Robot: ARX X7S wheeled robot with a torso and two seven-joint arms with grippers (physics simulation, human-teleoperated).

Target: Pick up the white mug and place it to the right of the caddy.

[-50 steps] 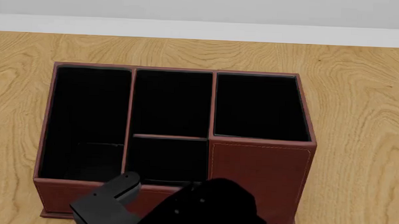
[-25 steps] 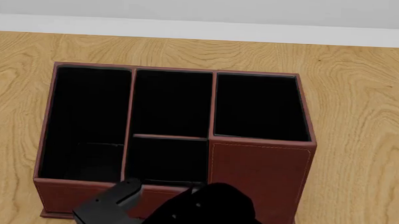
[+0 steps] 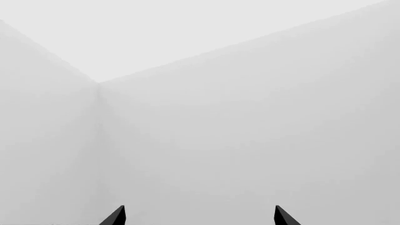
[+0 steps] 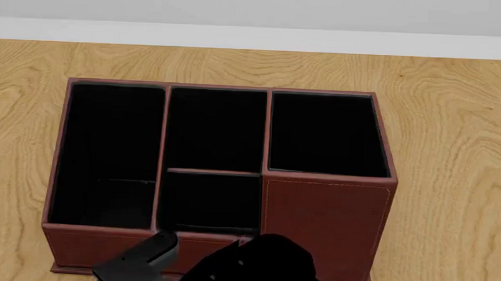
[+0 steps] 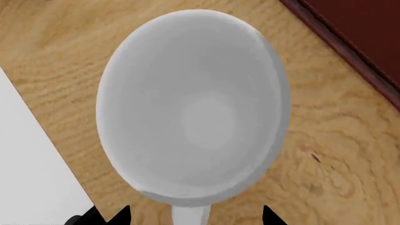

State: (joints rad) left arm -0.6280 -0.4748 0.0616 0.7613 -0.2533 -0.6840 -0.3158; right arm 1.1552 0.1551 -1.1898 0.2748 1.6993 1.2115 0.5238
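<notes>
The white mug (image 5: 194, 112) fills the right wrist view, seen from above, standing upright and empty on the wooden tabletop (image 5: 337, 154). Its handle (image 5: 187, 216) points toward my right gripper (image 5: 195, 216), which is open, with one dark fingertip on either side of the handle and apart from it. A corner of the reddish-brown caddy (image 5: 350, 42) shows beside the mug. In the head view the caddy (image 4: 327, 212) sits mid-table with black compartments, and the mug is hidden there. My left gripper (image 3: 198, 216) is open and faces bare grey walls.
A black and grey arm part (image 4: 246, 268) rises at the head view's bottom edge, in front of the caddy. A flat white surface (image 5: 31, 178) borders the wood next to the mug. A white wall strip (image 4: 254, 37) lines the table's far edge.
The arm part at the bottom of the head view has sunk a little lower in the picture. The caddy has not moved.
</notes>
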